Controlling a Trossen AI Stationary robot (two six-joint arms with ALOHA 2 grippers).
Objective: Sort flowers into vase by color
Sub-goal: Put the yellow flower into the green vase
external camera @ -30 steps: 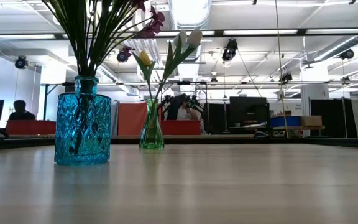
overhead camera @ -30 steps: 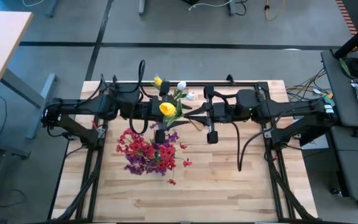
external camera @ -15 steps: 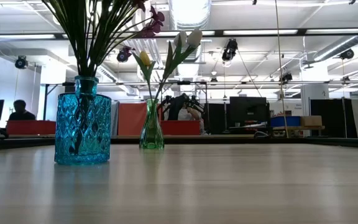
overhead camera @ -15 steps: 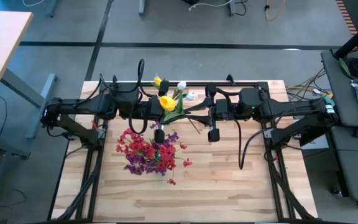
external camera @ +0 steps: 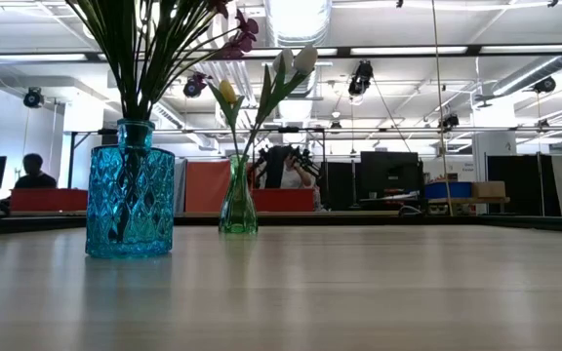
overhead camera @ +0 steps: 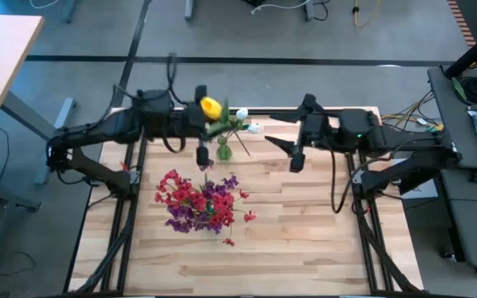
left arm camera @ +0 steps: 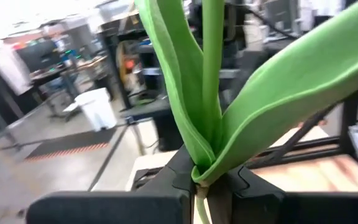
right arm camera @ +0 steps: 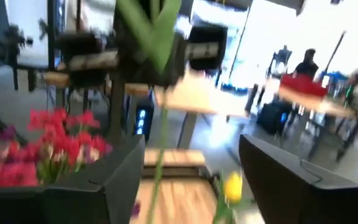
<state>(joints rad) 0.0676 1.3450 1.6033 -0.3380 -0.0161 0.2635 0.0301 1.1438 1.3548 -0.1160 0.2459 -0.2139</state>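
Observation:
A yellow flower (overhead camera: 210,106) on a thin green stem with long leaves (left arm camera: 185,93) stands upright in the air over the table's far middle. My left gripper (left arm camera: 204,183) is shut on it. My right gripper (right arm camera: 191,180) hangs open to the flower's right (overhead camera: 281,149) and touches nothing. The stem (right arm camera: 159,155) shows farther off through the gap between its fingers. A blue vase (external camera: 130,190) holds red and purple flowers (overhead camera: 197,203). A small green vase (external camera: 238,200) holds a yellow bud and white buds (overhead camera: 242,114). My left gripper pinches the stem just under the base of the leaves (left arm camera: 205,174) between its two fingers. The fingers come level from the table's left and lie across the stem. The flower stands upright in the hold, lifted clear of the table.
Both arms reach in high over the far half of the wooden table (overhead camera: 305,240). The two vases stand close under and beside the left gripper. Bare wood lies on the near and right parts. People sit in the room beyond (external camera: 32,171).
My left gripper has shut on the stem and carried the yellow flower toward the table's far edge and a little left. My right gripper has opened, let go of the stem and drawn back toward the table's right edge.

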